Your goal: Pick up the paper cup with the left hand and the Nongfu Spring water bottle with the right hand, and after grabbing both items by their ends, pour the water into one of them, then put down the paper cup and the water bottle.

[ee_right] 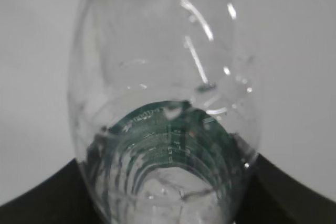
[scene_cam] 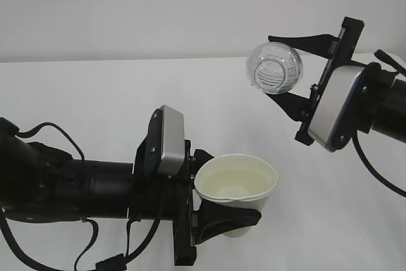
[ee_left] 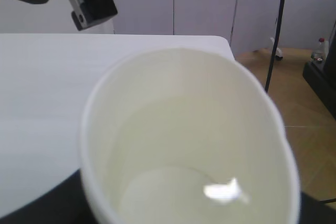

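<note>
Lowest in the exterior view, nearest the lens, the left hand (scene_cam: 222,217) is seen reaching in from the left edge, with a grey box (scene_cam: 166,141) on its wrist and loose cables (scene_cam: 95,255) hanging below. Its black fingers (scene_cam: 228,223) are closed round the lower part of the cup (scene_cam: 236,188), which is held upright above the white table (scene_cam: 127,93). The cup is plain cream-white with a rolled rim; no print is seen on it. Water (scene_cam: 236,183) is seen inside, clear with a faint yellowish cast. In the left wrist view the cup (ee_left: 184,140) fills the frame, and a bright glint is noted on the water (ee_left: 173,192).

Up and to the right, well apart from the cup, the bottle (scene_cam: 275,68) is held by the right hand (scene_cam: 298,71), gripped between an upper and a lower finger. It is tilted so that one end faces the camera. In the right wrist view the bottle (ee_right: 168,103) is clear and ribbed. A dark green label (ee_right: 168,145) shows through the plastic; its white lettering is too distorted to be read.
</note>
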### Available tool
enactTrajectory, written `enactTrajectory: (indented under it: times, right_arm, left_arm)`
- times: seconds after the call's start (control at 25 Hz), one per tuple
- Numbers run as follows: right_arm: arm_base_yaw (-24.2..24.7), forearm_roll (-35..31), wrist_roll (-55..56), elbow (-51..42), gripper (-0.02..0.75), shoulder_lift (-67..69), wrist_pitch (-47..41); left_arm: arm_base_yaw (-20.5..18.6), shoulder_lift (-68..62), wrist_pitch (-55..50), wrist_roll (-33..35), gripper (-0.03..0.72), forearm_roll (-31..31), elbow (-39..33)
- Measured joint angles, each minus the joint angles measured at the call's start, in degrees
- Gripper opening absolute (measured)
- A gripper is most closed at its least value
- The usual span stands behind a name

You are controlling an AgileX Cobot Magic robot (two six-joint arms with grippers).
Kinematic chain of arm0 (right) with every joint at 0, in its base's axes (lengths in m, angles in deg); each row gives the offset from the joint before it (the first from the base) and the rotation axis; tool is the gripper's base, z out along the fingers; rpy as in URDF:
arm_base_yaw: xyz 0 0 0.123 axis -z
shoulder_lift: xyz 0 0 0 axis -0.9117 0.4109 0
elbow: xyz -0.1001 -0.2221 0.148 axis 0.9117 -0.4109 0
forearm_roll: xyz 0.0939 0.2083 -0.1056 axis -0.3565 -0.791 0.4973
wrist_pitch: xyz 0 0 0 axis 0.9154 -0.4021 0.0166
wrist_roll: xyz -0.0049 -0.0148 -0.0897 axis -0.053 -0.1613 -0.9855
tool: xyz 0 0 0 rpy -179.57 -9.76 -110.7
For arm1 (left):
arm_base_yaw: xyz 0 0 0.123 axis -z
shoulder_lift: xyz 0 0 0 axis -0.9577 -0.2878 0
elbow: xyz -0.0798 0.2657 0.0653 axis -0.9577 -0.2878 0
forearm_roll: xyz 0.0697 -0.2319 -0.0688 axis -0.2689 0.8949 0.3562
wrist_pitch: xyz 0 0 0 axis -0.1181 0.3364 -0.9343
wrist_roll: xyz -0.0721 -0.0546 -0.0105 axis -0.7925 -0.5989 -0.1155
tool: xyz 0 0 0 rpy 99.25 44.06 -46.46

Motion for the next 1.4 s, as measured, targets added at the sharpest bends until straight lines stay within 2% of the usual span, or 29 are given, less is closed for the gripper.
enactTrajectory:
  times: [0.52, 1.4]
  right_arm:
    - [0.0, -2.9, 10.3, 0.0, 0.472, 0.0, 0.0]
    - [0.0, -3.1, 28.8, 0.0, 0.472, 0.0, 0.0]
  left_arm:
    - [0.0, 0.0, 0.0, 0.0, 0.409, 0.1, 0.0]
    - [0.0, 0.0, 0.0, 0.0, 0.409, 0.1, 0.0]
